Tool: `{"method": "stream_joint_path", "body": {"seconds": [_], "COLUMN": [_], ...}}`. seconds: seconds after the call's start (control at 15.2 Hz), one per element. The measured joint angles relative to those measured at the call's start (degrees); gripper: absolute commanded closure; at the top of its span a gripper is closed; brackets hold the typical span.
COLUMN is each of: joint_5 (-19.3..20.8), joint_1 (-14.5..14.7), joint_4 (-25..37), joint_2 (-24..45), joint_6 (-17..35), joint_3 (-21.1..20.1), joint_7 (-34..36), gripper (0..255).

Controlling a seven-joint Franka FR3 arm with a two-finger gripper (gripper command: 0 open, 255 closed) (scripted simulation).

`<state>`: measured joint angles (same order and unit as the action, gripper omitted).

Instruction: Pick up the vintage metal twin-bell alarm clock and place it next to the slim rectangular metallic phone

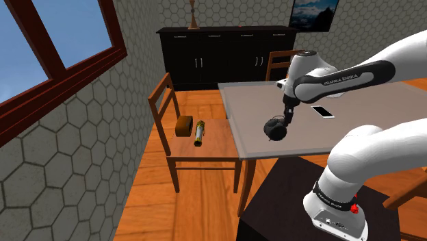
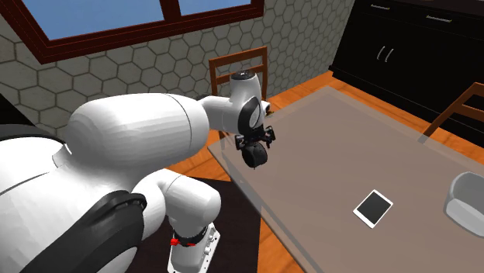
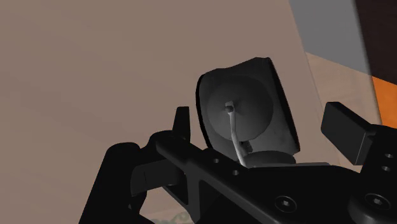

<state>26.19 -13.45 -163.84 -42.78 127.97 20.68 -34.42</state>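
The dark, round alarm clock (image 1: 276, 129) hangs under my black gripper (image 1: 285, 121) near the table's front edge, by the corner at the shoulder view's left. In the second exterior view the gripper (image 2: 255, 142) clasps the top of the clock (image 2: 254, 157). The wrist view has the clock (image 3: 245, 111) tilted, a bell and the thin handle facing the camera, between my fingers (image 3: 182, 122). The phone (image 1: 323, 111), slim with a dark screen and pale rim, lies flat on the table (image 1: 253, 103), a short way beyond the clock toward the shoulder view's right. The phone (image 2: 373, 208) is also in the second exterior view.
A wooden chair (image 1: 164, 103) beside the table carries a brown box (image 1: 183, 126) and a yellowish cylinder (image 1: 199, 132). A dark cabinet (image 1: 226, 58) lines the back wall, with another chair (image 1: 279, 65) at the table's far side. A pale grey object (image 2: 468, 198) sits past the phone.
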Motion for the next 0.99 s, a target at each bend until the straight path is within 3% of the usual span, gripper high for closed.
{"method": "stream_joint_path", "body": {"seconds": [0.2,0.59,0.66,0.99], "joint_5": [1.0,1.3,1.3,1.3], "joint_1": [-0.3,-0.4,-0.4,-0.4], "joint_4": [-0.9,-1.2,-1.2,-1.2], "joint_2": [2.4,2.9,2.9,2.8], "joint_6": [3.3,4.2,4.2,4.1], "joint_3": [0.9,1.1,1.1,1.1], "joint_7": [0.3,0.3,0.3,0.3], "gripper": [0,0,255,255]}}
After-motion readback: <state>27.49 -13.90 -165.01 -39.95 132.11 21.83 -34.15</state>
